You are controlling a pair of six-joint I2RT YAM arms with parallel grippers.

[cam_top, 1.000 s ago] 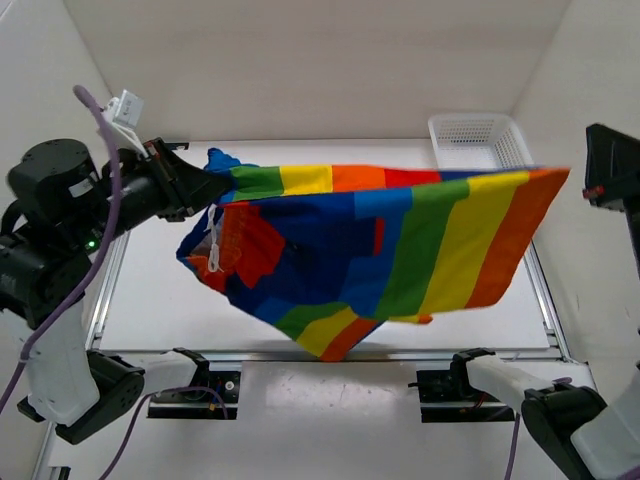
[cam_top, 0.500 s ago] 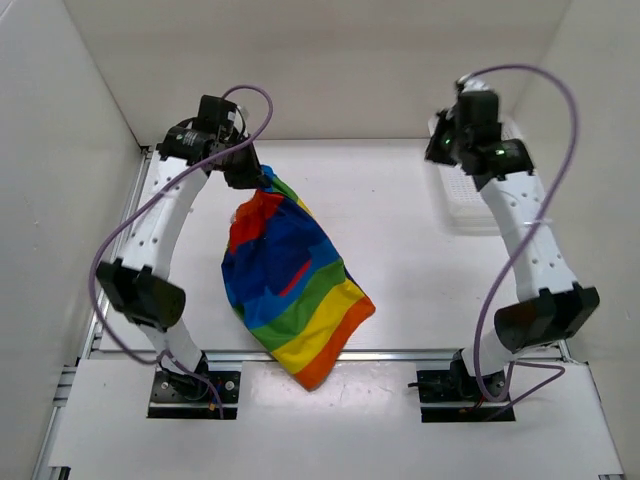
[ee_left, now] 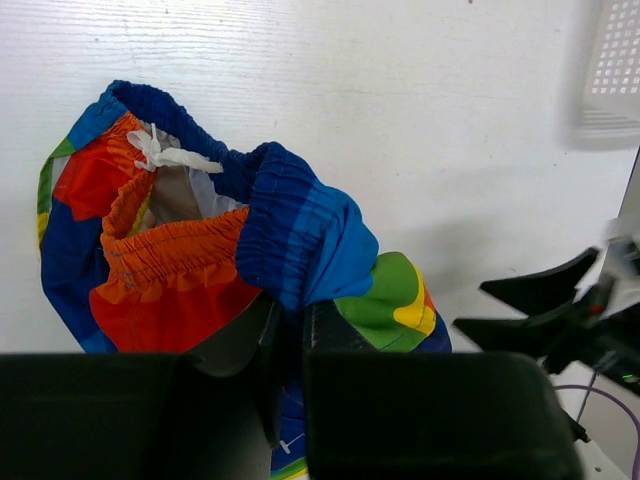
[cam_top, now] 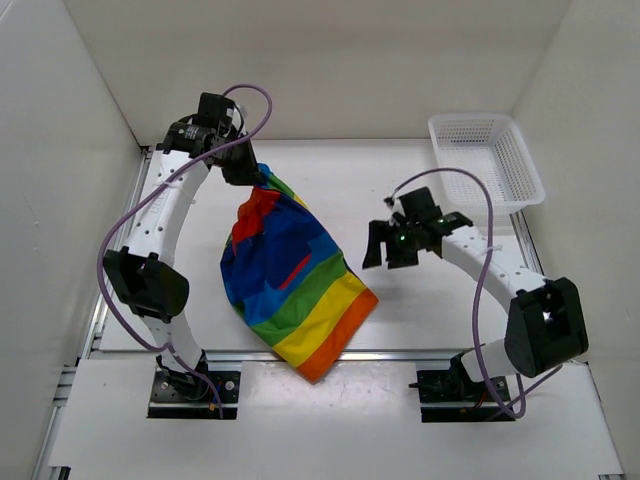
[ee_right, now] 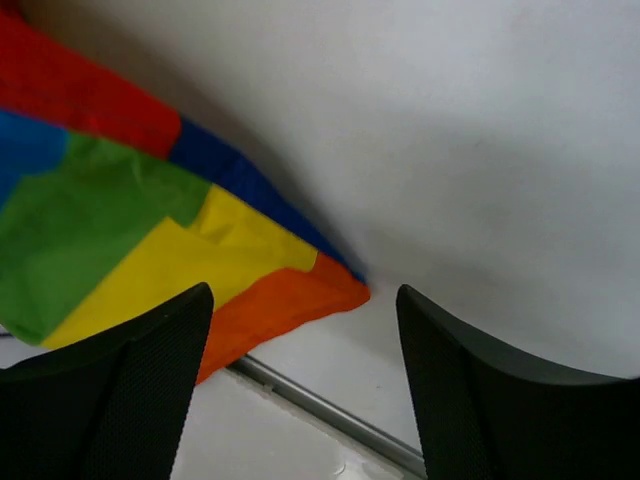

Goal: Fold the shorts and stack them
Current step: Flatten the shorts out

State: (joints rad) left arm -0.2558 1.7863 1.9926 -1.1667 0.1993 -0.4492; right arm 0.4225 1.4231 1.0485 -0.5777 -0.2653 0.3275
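While the left claw (cam_top: 247,172) pinches the waistband (ee_left: 300,235), the shorts (cam_top: 290,290) sag soft below it. Right claw (ee_right: 302,292) spread, empty; the hem ahead seems the best hold.

shorts (cam_top: 290,285) left on table (cam_top: 360,190), basket (cam_top: 520,160) far right

The top camera looks down on the whole table (cam_top: 420,310) from afar; both wrist cameras sit close and low (all three views share the shorts (cam_top: 290,285)).
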